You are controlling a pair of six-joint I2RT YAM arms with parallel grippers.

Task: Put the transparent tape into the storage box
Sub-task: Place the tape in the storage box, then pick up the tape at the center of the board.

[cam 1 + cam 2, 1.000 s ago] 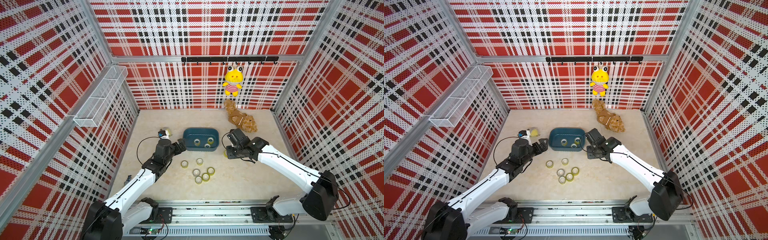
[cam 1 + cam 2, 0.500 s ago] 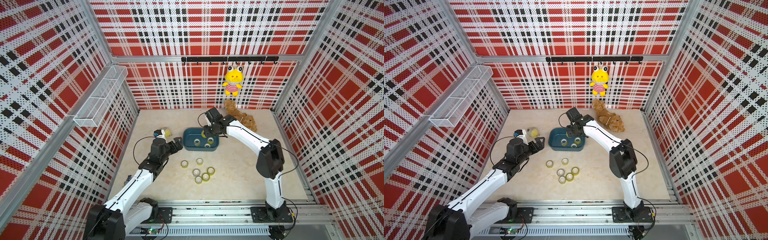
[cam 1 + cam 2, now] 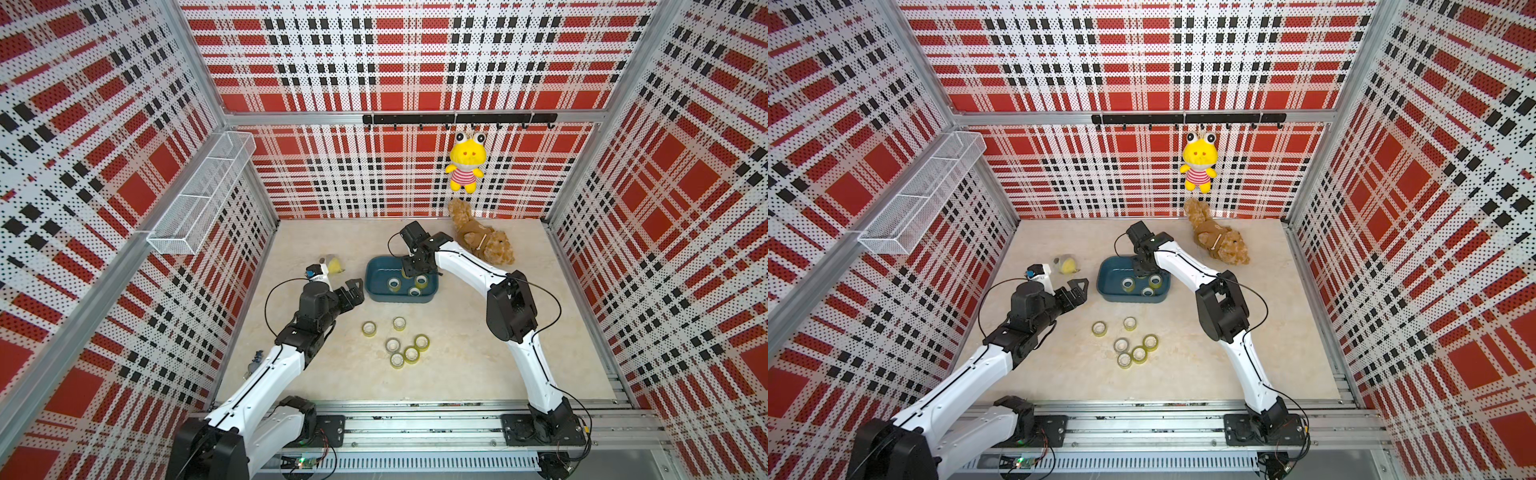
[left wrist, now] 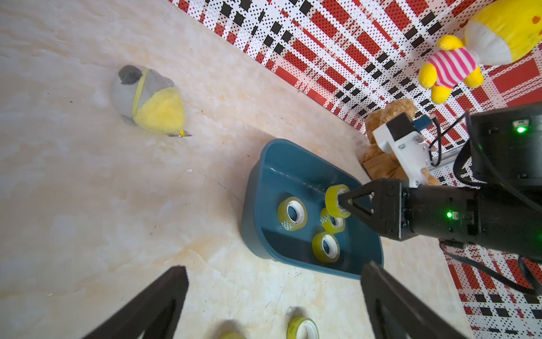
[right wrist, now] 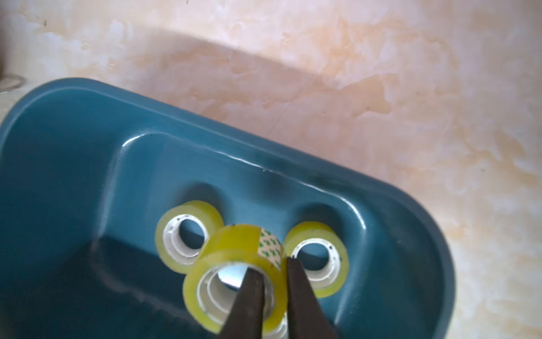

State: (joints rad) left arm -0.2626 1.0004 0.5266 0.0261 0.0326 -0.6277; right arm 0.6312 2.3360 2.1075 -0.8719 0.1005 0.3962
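My right end effector (image 5: 272,264) pinches a tape roll (image 5: 234,243) by its wall, one finger through the core and one outside, with the jaws only narrowly apart. I read it as gripped, though it may be about to let go. The roll hangs tilted on edge just above the floor of the box (image 5: 67,164), toward the 12 o'clock wall in both top views. It sits over three rolls (image 4: 292,213) lying flat inside. To finish well I'd spread the jaws fully and let it fall. Then I'd lift straight up so the inner finger leaves the core without dragging the roll out, since sticky tape could cling. My left end effector (image 3: 353,291) is spread wide and empty at the box's 9 o'clock. Six loose rolls (image 3: 399,323) wait on the desk (image 3: 457,332) at its 6 o'clock.
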